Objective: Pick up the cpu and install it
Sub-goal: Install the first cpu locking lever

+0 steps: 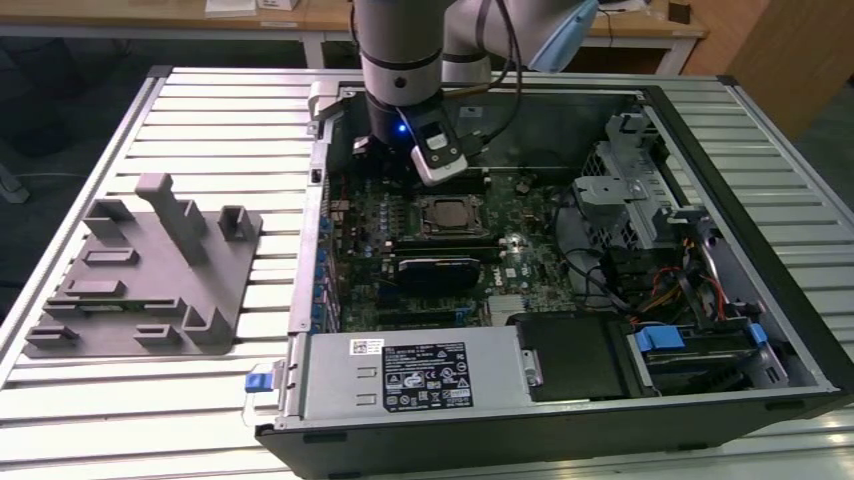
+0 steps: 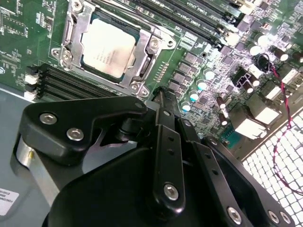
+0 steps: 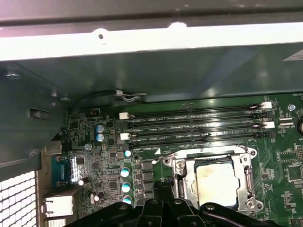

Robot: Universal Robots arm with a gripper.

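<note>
The cpu (image 2: 110, 47), a flat square chip with a pale metal top, lies inside the black and metal socket frame (image 2: 150, 46) on the green motherboard. In the first wrist view the cpu (image 3: 218, 183) sits just beside my fingertips. My gripper (image 2: 162, 94) is shut, its two black fingers pressed together with nothing between them. It hangs over the board beside the socket, toward the case's back wall. In the exterior view the gripper (image 1: 394, 150) is above the rear of the open computer case, a little behind the cpu (image 1: 446, 213).
Memory slots (image 3: 194, 125) run alongside the socket. The case's metal wall (image 3: 142, 71) rises close behind the gripper. A grey labelled power supply box (image 1: 414, 375) fills the case front, a drive cage (image 1: 641, 200) stands on the exterior view's right, and a grey fixture (image 1: 147, 270) lies on the slatted table.
</note>
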